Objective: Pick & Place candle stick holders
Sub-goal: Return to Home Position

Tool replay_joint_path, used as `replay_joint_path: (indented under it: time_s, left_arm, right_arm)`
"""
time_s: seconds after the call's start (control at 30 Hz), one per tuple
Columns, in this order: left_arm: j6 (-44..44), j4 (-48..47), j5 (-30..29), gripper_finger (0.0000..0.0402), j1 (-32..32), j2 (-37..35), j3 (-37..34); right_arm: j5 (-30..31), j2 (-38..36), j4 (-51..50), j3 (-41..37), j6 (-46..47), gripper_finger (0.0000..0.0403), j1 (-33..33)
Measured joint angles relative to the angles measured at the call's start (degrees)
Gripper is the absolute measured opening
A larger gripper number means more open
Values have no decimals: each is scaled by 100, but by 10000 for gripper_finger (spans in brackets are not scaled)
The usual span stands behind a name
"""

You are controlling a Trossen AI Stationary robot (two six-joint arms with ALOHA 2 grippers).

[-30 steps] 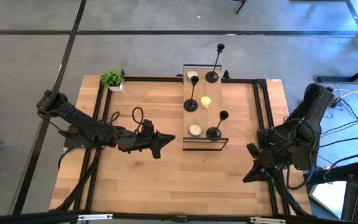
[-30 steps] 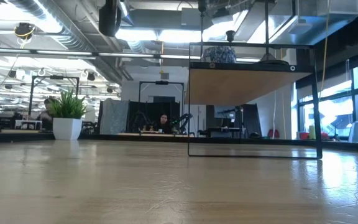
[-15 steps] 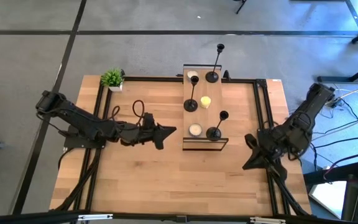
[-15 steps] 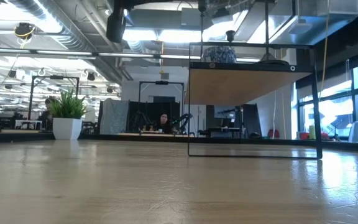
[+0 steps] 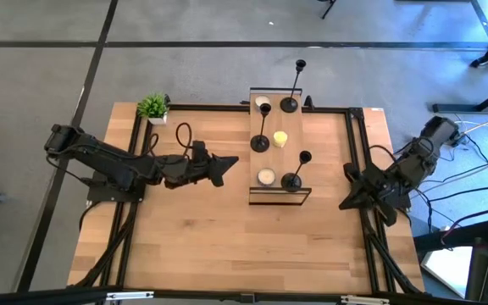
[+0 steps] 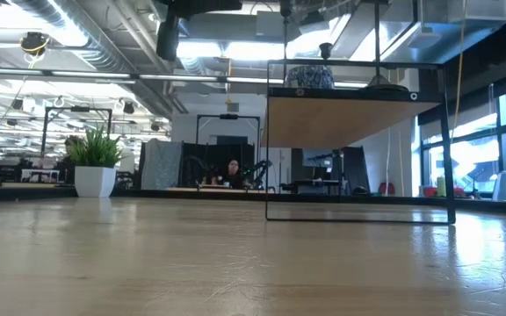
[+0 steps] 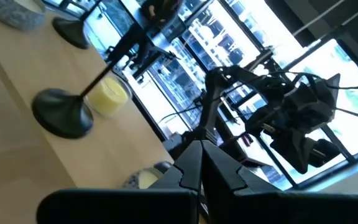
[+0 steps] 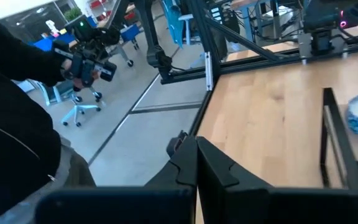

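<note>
Shelf (image 5: 271, 161) holds three candle stick holders (image 5: 260, 142), white candle (image 5: 266, 176), yellow candle (image 5: 280, 138), probably a blue jar (image 5: 263, 103). Left hand (image 5: 230, 161) and right hand (image 8: 196, 155) closed, empty.

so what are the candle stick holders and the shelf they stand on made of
Candle stick holders: likely metal with a matte black finish; the stems are very thin, and the round bases look dull and dark in the left wrist view. Shelf: a light wood board with visible grain, set in a thin black frame, probably metal too.
</note>
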Motion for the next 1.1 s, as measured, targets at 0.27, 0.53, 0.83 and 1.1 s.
replay_joint_path:
  time_s: [0.27,0.53,0.83,1.1]
  left_arm:
    - [-89,-13,117,2,269,0,0]
    - [-230,-46,146,2,366,0,0]
    - [-352,-104,159,2,366,0,0]
    - [-354,-148,413,2,485,0,0]
  right_arm:
    - [-387,-427,-390,-128,-70,0,-416]
    - [-625,-1054,1519,-1583,190,0,-501]
    - [903,-1807,1066,-2100,-92,0,-511]
    - [1541,-2673,-252,-2184,379,0,-850]
